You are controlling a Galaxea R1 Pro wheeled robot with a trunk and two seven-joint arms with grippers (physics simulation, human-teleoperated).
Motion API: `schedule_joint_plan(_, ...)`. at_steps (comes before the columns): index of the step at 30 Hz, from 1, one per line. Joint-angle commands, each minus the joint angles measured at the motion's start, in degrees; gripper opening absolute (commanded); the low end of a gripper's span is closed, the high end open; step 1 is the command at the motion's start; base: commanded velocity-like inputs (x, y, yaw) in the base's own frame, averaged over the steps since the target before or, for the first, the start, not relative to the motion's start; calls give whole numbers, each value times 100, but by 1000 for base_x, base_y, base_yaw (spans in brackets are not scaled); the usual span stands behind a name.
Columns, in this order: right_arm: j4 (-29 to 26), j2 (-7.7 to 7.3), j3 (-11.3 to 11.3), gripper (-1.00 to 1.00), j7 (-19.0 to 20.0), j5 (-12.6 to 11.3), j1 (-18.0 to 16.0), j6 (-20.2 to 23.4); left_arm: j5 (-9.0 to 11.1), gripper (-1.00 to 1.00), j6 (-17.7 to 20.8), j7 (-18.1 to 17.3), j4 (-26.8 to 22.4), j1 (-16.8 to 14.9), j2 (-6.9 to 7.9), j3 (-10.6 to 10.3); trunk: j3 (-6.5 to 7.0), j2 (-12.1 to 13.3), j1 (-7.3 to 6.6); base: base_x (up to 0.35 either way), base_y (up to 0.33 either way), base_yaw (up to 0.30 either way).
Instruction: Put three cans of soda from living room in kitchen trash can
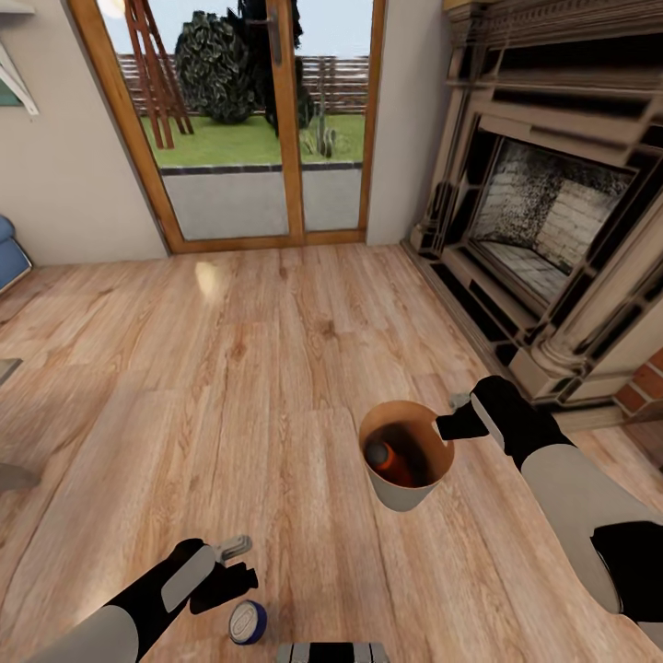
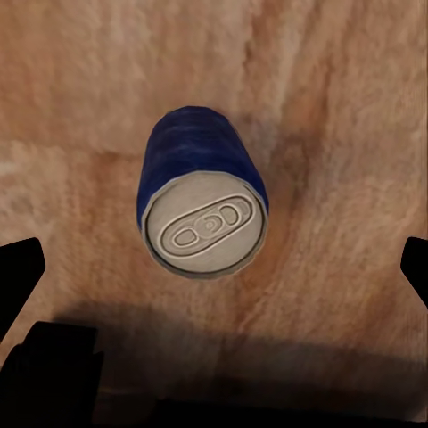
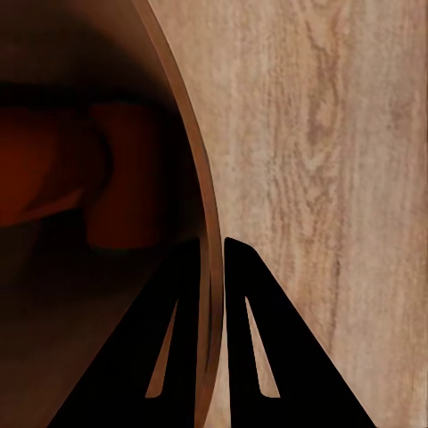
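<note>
No text, label, brand or number was legible anywhere; the blue soda can [image 2: 201, 192] bore plain sides and a bare grey top (only the pull tab).

We see the room evenly and brightly lit, daylight coming through the glass doors [image 1: 267, 120] and leaving a pale glare patch on the wood floor [image 1: 210, 276]. The head view stretches things near its edges. Both wrist views look soft, with a dark shadow band below the blue can [image 2: 202, 203] and a dim bin interior [image 3: 80, 178].
</note>
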Motion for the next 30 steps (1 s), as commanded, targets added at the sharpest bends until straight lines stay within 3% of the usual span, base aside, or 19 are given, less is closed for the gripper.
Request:
schedule_joint_plan(1,-1,1,-10,-100,42,-131,-3,14,0,100,0,-1,0,0,0,0,-18,-42,22,0,0,0)
schedule_joint_plan(14,-1,1,-10,-100,42,-131,-3,14,-3,100,-8,13,-22,0,-17,0,-54,-122,66,0,0,0)
schedule_joint_plan(30,-8,1,-10,-100,42,-131,-3,14,-9,100,-9,21,-24,-6,-27,-15,-341,-764,417,0,0,0)
